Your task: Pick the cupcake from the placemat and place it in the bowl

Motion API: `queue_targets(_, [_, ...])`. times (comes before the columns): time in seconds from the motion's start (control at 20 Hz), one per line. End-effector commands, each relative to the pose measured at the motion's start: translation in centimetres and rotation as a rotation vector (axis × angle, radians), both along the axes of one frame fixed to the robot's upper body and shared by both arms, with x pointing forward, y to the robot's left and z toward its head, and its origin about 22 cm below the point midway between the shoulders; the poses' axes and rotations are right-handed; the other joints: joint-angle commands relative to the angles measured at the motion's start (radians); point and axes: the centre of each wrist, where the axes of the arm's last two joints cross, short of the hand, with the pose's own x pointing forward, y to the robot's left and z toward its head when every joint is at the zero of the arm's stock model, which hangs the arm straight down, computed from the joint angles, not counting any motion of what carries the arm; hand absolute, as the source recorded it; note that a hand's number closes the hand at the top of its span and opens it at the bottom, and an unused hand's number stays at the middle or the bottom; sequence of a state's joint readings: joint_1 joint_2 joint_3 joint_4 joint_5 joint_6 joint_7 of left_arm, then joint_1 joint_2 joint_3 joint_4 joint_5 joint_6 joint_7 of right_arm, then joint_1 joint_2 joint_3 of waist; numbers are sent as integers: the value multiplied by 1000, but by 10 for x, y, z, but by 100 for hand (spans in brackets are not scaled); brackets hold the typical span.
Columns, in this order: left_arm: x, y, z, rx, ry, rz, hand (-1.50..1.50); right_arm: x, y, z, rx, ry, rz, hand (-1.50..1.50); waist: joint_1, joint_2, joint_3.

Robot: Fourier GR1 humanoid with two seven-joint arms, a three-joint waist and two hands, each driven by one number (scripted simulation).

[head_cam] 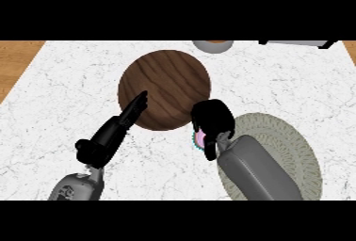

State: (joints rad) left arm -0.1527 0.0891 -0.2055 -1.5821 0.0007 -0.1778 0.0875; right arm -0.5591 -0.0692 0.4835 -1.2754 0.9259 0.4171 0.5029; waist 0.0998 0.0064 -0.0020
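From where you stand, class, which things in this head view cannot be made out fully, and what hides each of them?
- Pink-frosted cupcake: mostly hidden by the curled black right hand; only an edge shows.
- Round grey woven placemat: its left part is covered by the grey right forearm.
- Grey round object and dark-edged item on the white marble counter: cut off by the top edge, unidentifiable.

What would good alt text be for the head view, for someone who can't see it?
The right robot hand is curled round a pink cupcake, held between a grey woven placemat and a brown wooden bowl on a white marble counter. The left robot hand stretches straight-fingered toward the bowl's left edge.
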Motion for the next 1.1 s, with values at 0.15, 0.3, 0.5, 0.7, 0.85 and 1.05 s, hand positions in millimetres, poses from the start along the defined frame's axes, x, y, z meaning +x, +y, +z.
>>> queue_targets(0.15, [8, -20, 3, -13, -7, -37, 0, -19, 73, 39, -38, -292, -147, 150, 40, 1, -1])
queue_targets(0.3, [8, -19, 3, 13, -8, -52, 0, -20, 90, 63, 20, -420, -218, 150, 60, 4, -1])
queue_targets(0.5, [8, -18, -1, 10, 3, -58, 0, -29, 107, 96, 219, -571, -284, 150, 61, 3, 0])
queue_targets(0.7, [11, -29, 5, -1, -6, -62, 0, -28, 117, 115, 375, -640, -350, 150, 43, 6, 0])
queue_targets(0.85, [22, -19, 7, 6, -15, -34, 0, -20, 122, 121, 411, -643, -396, 150, 38, 14, -1])
queue_targets(1.05, [17, -24, 6, 13, -5, -41, 0, -5, 131, 117, 314, -660, -447, 150, 24, 8, -2])
